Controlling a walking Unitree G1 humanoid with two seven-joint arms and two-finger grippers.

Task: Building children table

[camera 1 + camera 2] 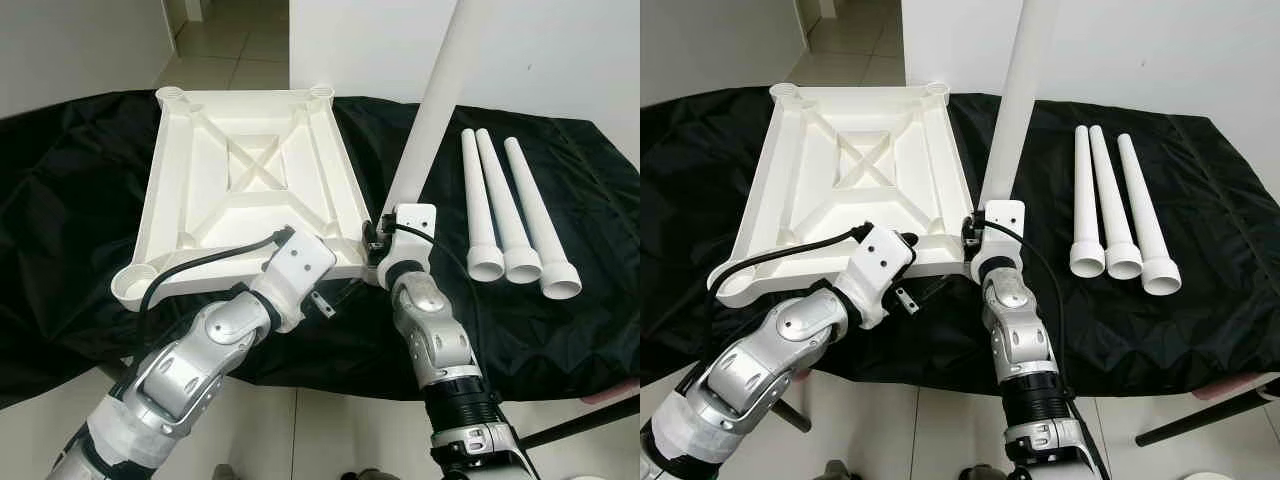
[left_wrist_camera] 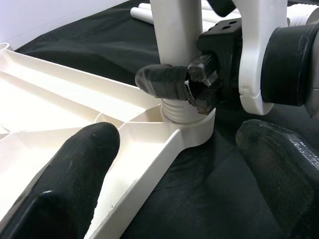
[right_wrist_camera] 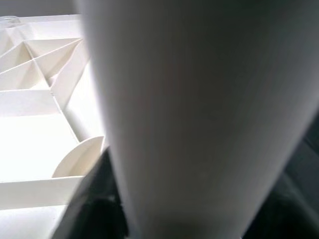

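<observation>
The white tabletop [image 1: 200, 205] lies upside down on the black cloth. One white leg [image 1: 432, 110] stands upright with its threaded end [image 2: 177, 107] in the near right corner socket. My right gripper [image 1: 378, 236] is shut on that leg just above the socket, and one black finger [image 2: 162, 82] wraps its base. Low at the tabletop's near edge, my left gripper [image 2: 177, 144] is open and holds nothing. One of its fingers is over the tabletop, the other over the cloth. Three more white legs [image 1: 515, 215] lie side by side to the right.
The black cloth [image 1: 70, 200] covers the whole table, and its near edge runs under my arms. Tiled floor [image 1: 215, 45] and a white wall lie beyond. A dark bar [image 1: 585, 425] sticks out at the lower right.
</observation>
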